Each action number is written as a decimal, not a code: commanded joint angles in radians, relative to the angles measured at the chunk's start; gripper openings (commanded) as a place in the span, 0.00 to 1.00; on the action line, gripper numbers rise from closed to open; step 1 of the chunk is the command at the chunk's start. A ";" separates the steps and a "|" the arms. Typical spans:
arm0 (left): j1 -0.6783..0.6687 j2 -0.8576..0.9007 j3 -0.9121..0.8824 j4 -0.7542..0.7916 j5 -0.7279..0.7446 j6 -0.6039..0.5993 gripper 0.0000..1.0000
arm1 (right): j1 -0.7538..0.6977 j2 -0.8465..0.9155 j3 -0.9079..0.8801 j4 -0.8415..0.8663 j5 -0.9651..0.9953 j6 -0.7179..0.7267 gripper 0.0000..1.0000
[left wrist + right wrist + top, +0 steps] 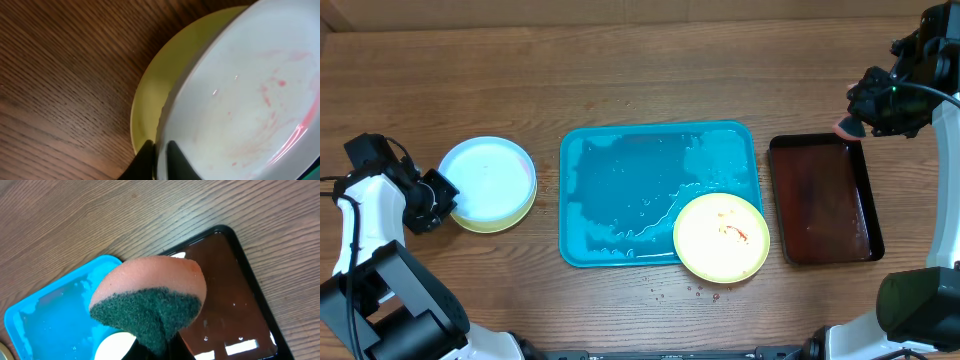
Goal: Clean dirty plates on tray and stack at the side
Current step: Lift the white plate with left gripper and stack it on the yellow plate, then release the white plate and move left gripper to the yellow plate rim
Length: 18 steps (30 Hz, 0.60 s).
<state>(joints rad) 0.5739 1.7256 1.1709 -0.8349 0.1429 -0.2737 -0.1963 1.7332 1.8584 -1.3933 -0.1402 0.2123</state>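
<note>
From overhead, a brown wooden table (620,60) with a fine lengthwise grain nearly fills the picture; a strip of tan panel shows beyond its far edge. The turquoise tray (620,180) lies in the middle, rectangular with rounded corners, its glossy floor beaded and streaked with water. A pale yellow-green plate (721,237) with a small red smear sits on the tray's near right corner, overhanging the rim. Just right of the tray lies a dark red-brown tray (825,200), shiny and rimmed. Well to the left, a light blue plate (485,178) is held above a second yellow-green plate (505,222) on bare wood. The left gripper (442,195) is at the light blue plate's left edge. The right gripper (852,120) hangs over the dark tray's far corner with a sponge (844,128).

In the left wrist view, the light blue plate (250,90) looks nearly white, smooth plastic with faint pink streaks. The second yellow-green plate (160,85) shows beneath it on the ridged wood grain. The left gripper (159,152) is drawn narrow, its black fingers pinching the upper plate's rim.

In the right wrist view, the right gripper (159,351) is clamped on the folded sponge (150,295), which is pinkish-orange foam backed by coarse dark green scouring fibre. Below it lie the wet turquoise tray (50,315) and the dark red-brown tray (225,310), which reflects light.
</note>
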 commanded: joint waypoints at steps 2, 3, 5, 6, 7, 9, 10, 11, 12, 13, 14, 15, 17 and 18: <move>0.001 0.013 -0.006 -0.010 0.011 0.043 0.27 | -0.002 -0.005 0.000 -0.001 0.009 0.000 0.04; 0.001 0.013 -0.006 -0.013 0.011 0.051 0.32 | -0.002 -0.005 0.000 -0.001 0.009 0.000 0.04; 0.001 0.013 -0.004 -0.017 0.011 0.076 0.36 | -0.002 -0.005 0.000 -0.002 0.009 0.000 0.04; 0.001 0.013 0.002 -0.024 0.012 0.084 0.38 | -0.002 -0.005 0.000 -0.002 0.009 0.000 0.04; 0.000 0.013 0.011 -0.034 0.013 0.089 0.39 | -0.002 -0.005 0.000 -0.003 0.009 0.000 0.04; -0.005 0.011 0.032 -0.051 0.014 0.093 0.42 | -0.002 -0.005 0.000 -0.003 0.009 0.000 0.04; -0.008 0.011 0.048 -0.062 0.014 0.095 0.44 | -0.002 -0.005 0.000 -0.003 0.009 0.000 0.04; -0.012 0.011 0.063 -0.073 0.013 0.095 0.46 | -0.002 -0.005 0.000 -0.003 0.009 0.000 0.04; -0.016 0.011 0.081 -0.085 0.011 0.096 0.48 | -0.002 -0.005 0.000 -0.003 0.009 0.000 0.04; -0.020 0.011 0.097 -0.095 0.012 0.101 0.49 | -0.002 -0.005 0.000 -0.003 0.009 0.000 0.04; -0.024 0.011 0.112 -0.104 0.014 0.103 0.49 | -0.002 -0.005 0.000 -0.004 0.009 0.000 0.04; -0.032 0.011 0.129 -0.115 0.021 0.106 0.49 | -0.002 -0.005 0.000 -0.004 0.009 0.000 0.04; -0.053 0.011 0.159 -0.135 0.069 0.142 0.49 | -0.002 -0.005 0.000 -0.004 0.009 0.000 0.04; -0.072 0.011 0.174 -0.146 0.109 0.167 0.49 | -0.002 -0.005 0.000 -0.004 0.009 0.000 0.04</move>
<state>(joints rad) 0.5407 1.7306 1.2900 -0.9649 0.1635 -0.1776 -0.1963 1.7332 1.8584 -1.3998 -0.1402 0.2123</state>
